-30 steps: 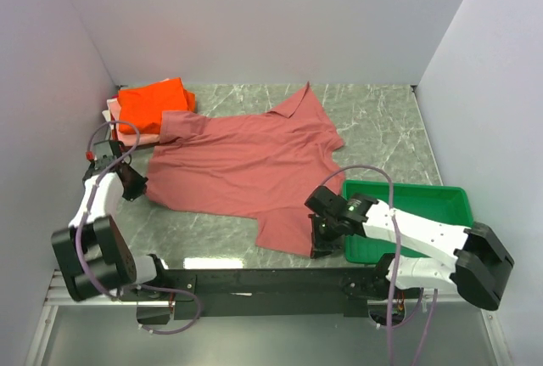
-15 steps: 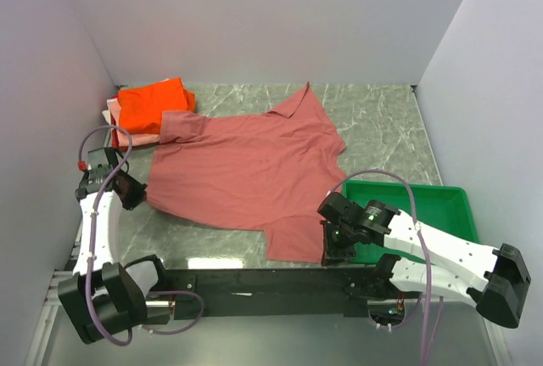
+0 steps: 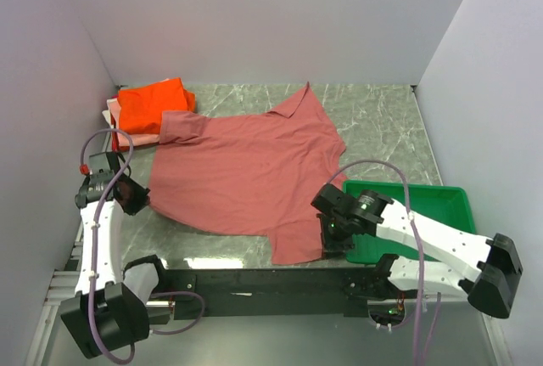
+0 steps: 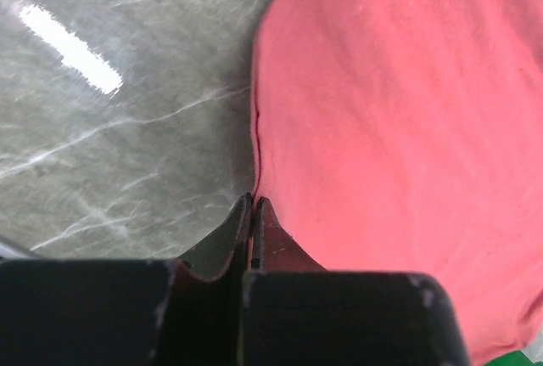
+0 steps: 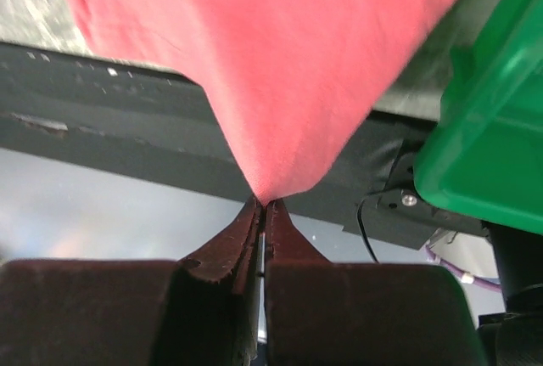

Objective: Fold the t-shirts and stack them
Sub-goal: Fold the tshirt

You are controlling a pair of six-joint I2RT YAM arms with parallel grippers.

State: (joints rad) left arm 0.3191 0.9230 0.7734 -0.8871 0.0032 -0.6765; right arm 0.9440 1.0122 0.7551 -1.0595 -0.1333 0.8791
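We see white links on the left arm (image 3: 90,251) and right arm (image 3: 433,239), black joints and bases, looping lilac cables (image 3: 373,164), and dark claw fingers (image 4: 284,256).

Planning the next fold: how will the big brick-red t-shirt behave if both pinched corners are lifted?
Probably floppy: the red t-shirt tapers to a limp point where the right gripper pinches it. Likely light, since the left gripper holds it by a thin edge. It should sag between the grips.

marble table (image 3: 382,128) bare at far right, room to pass. green tray (image 3: 445,200) blocks near-right corner. orange tee (image 3: 151,103) pile fills far-left corner. red tee (image 3: 246,162) covers centre.
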